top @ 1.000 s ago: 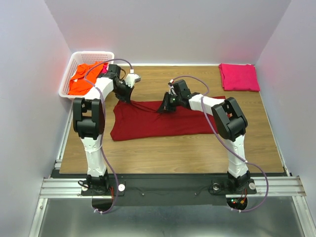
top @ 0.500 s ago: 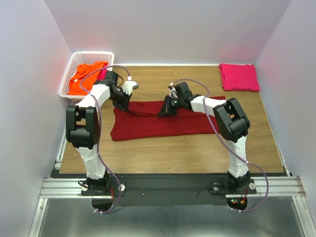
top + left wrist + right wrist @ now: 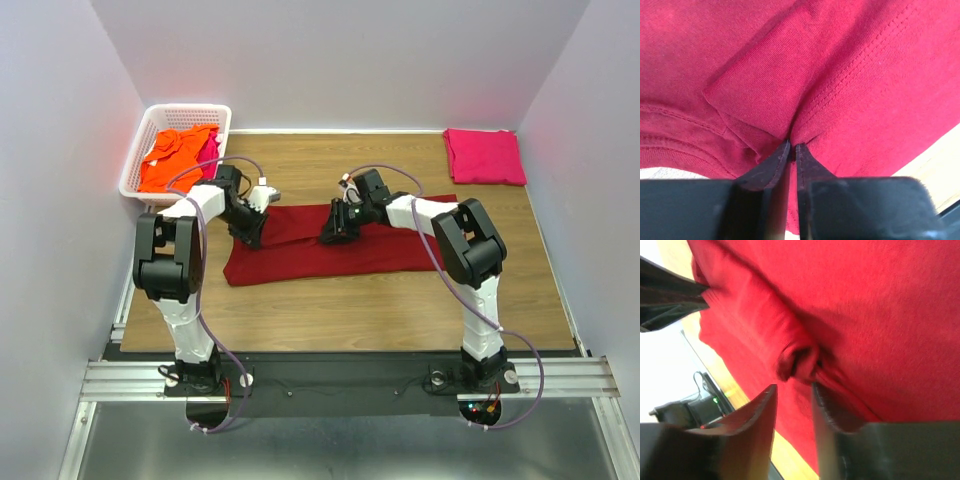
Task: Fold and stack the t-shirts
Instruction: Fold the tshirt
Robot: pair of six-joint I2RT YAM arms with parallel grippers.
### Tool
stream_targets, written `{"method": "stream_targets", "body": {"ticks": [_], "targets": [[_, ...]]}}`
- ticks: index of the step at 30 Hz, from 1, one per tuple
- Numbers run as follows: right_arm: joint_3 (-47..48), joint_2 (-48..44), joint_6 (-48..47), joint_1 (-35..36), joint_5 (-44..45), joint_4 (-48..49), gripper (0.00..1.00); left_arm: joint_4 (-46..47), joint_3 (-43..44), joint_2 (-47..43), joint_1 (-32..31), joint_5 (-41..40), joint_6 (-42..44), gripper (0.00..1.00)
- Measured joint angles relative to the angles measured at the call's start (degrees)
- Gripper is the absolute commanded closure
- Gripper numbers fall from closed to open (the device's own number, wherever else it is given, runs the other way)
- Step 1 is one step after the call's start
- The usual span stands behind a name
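dark red shirt lies mid-frame on the counter, upper edge folded over. right claw slightly open, still down at the cloth, likely to let the fold lie; left claw barely parted, grip unclear.

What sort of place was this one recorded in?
Probably a robotics lab test cell, not a home: bare white walls box in a wooden table, an aluminium rail frame runs along its near edge, and a basket holds t-shirts.

A robotics lab cell. White walls box a wooden table; arms stand on an aluminium rail.
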Motion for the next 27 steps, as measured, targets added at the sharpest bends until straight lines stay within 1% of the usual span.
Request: {"method": "stream_targets", "body": {"ticks": [1,2,5,7,8,9,11,14,16,18,21,24,27], "targets": [[0.02,0.0,-0.57,0.0,-0.46,-0.63,0.5,-0.17,0.02,-0.31,0.02,0.17,0.2,0.65],[0.02,-0.02,-1.64,0.0,-1.29,-1.4,0.49,-0.68,0.09,-0.66,0.13,0.74,0.55,0.63],[0.07,-0.5,-3.98,0.0,-2.34,-2.95,0.5,-2.71,0.85,-2.23,0.37,2.34,1.25,0.63],[0.13,-1.95,-5.9,-0.07,-3.21,-4.42,0.53,-4.35,2.45,-3.91,0.46,3.91,1.62,0.63],[0.26,-3.02,-7.21,-0.15,-3.61,-5.27,0.6,-4.87,3.61,-4.98,0.55,5.05,1.57,0.63],[0.42,-4.5,-8.0,-0.28,-3.96,-6.01,0.64,-4.92,4.28,-5.84,0.61,5.7,1.46,0.63],[0.48,-7.21,-9.9,-0.76,-4.46,-6.73,0.68,-4.61,5.51,-7.32,0.59,7.32,0.76,0.63],[0.55,-11.96,-12.41,-2.49,-4.46,-7.54,0.68,-2.99,6.19,-8.28,0.24,8.61,-0.72,0.64],[1.38,-13.14,-13.68,-3.65,-4.15,-7.69,0.68,-1.38,6.16,-7.87,-0.42,8.61,-2.16,0.64],[2.75,-12.57,-14.16,-4.48,-3.87,-7.72,0.67,0.55,6.16,-6.82,-1.27,8.61,-3.8,0.66],[6.71,-8.61,-14.34,-4.63,-3.45,-7.82,0.66,3.63,6.03,-4.35,-2.25,8.5,-6.23,0.69],[10.75,-3.69,-14.23,-3.78,-3.37,-8.09,0.66,6.69,4.66,-1.4,-3.04,7.76,-8.04,0.72],[13.62,0.02,-13.64,-2.43,-3.39,-8.04,0.67,8.94,1.88,1.6,-3.32,6.19,-9.51,0.72]]}}
